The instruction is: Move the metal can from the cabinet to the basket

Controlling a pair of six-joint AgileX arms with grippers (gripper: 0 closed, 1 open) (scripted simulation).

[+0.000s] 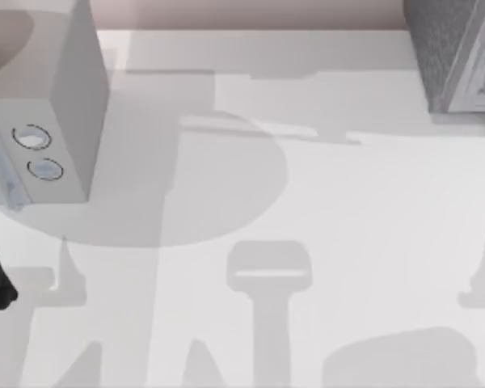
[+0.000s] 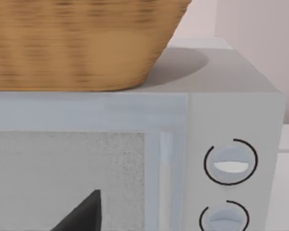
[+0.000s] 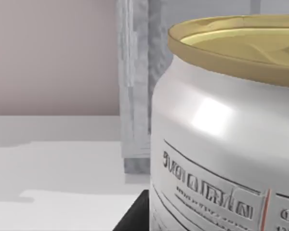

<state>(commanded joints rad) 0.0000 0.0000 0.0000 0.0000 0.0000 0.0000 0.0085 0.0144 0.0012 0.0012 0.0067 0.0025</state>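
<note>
In the right wrist view the metal can (image 3: 221, 130) stands upright and very close to the camera. Its dull gold lid (image 3: 241, 41) is at the top, and small print runs on the white label (image 3: 216, 192) lower down. A dark piece of the right gripper shows at the foot of the can, but I cannot tell if the fingers are clenched on it or released. Behind the can rises a grey speckled edge of the cabinet (image 3: 135, 86), and the can is just beside it.

In the top view the cabinet (image 1: 457, 52) sits at the far right corner of the table (image 1: 347, 226).

At the far left corner stands the microwave (image 1: 56, 105), a white box with two round dials (image 1: 32, 137). In the left wrist view the wicker basket (image 2: 77, 43) rests on top of the microwave (image 2: 231, 96). A dark tip of the left gripper shows in front of the microwave door (image 2: 67, 173); its state I cannot tell.
</note>
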